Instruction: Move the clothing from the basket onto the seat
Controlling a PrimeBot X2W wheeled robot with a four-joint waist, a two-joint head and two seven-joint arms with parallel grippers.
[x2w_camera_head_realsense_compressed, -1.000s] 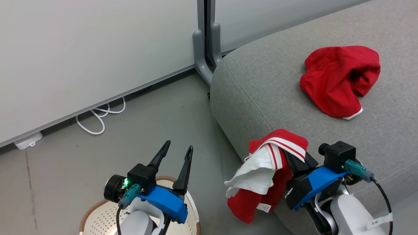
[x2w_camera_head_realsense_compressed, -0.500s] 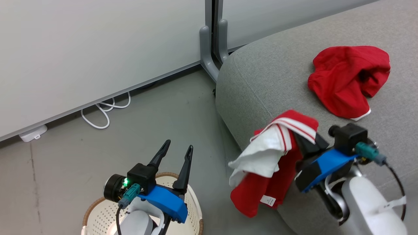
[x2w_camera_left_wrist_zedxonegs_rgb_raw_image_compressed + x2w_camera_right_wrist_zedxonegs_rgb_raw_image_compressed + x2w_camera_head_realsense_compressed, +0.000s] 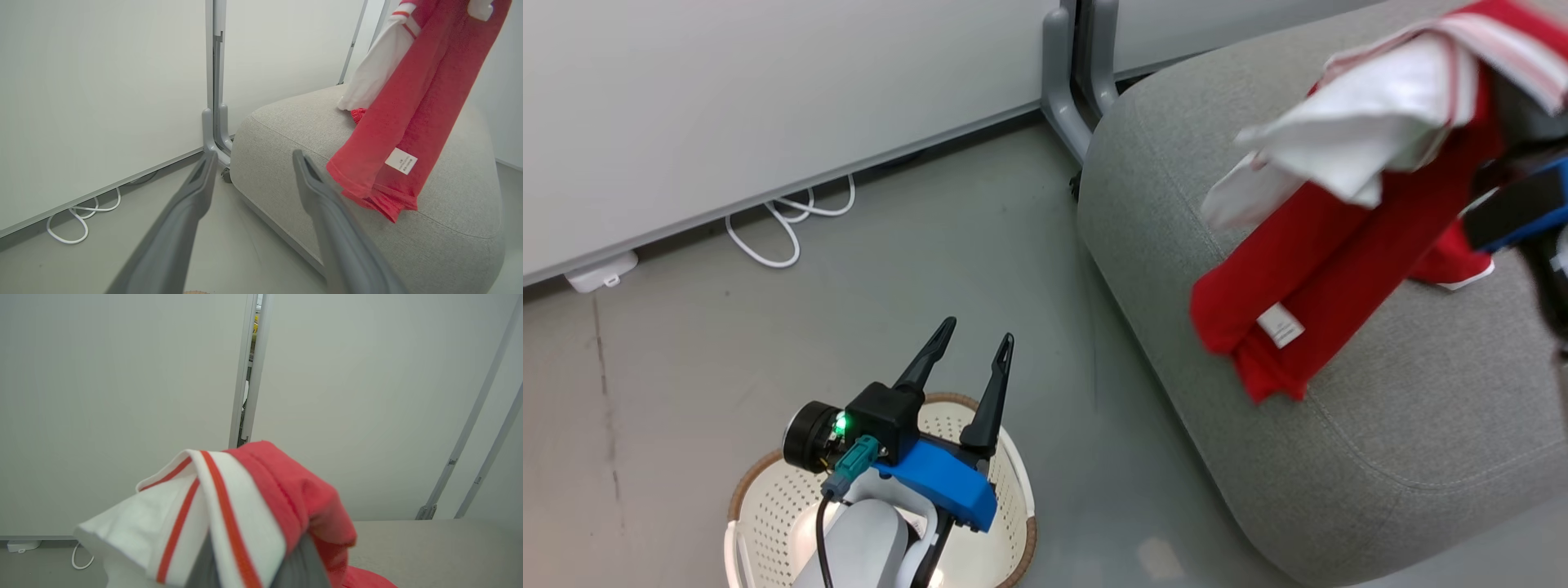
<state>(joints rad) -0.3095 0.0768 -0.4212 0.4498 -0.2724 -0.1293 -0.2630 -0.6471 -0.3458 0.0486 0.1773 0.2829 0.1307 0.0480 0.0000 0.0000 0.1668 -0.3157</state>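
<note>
Since the clothing (image 3: 1327, 261) looks limp and light, it drapes from the closed right hand (image 3: 253, 559), pinched at its striped trim and hanging over the seat (image 3: 1388, 425); any bunched fold should offer a hold. The left hand (image 3: 978, 331) is spread open and empty above the basket (image 3: 760, 490).
</note>
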